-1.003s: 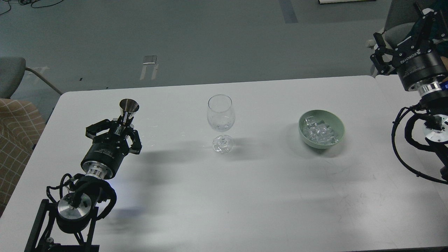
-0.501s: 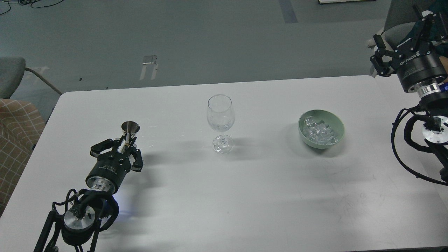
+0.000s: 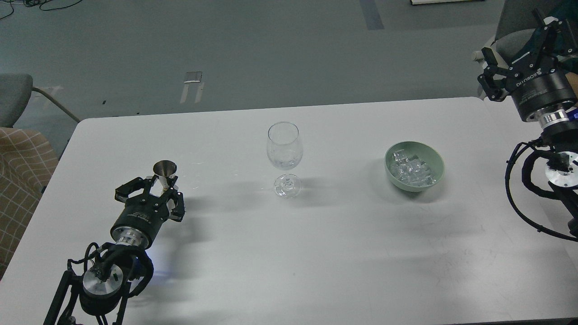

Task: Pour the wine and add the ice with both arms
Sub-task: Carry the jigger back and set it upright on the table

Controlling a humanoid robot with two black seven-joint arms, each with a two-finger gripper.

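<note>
A clear wine glass (image 3: pixel 284 151) stands upright at the middle of the white table (image 3: pixel 316 253) and looks empty. A pale green bowl (image 3: pixel 437 174) to its right holds several clear ice cubes (image 3: pixel 410 169). My left gripper (image 3: pixel 161 185) is at the left of the table, shut on a small steel measuring cup (image 3: pixel 165 171) that stands upright with its mouth up. It is well to the left of the glass. My right gripper (image 3: pixel 517 45) is open and empty, held high beyond the table's far right corner, away from the bowl.
A grey chair (image 3: pixel 13 97) and a checked cushion (image 3: pixel 22 180) stand beyond the table's left edge. Another chair (image 3: pixel 515 38) is behind my right gripper. Looped black cables (image 3: pixel 519 180) hang from my right arm over the table's right edge.
My left gripper has moved down with the measuring cup, and the cup now sits lower. My right gripper has shifted only slightly.
</note>
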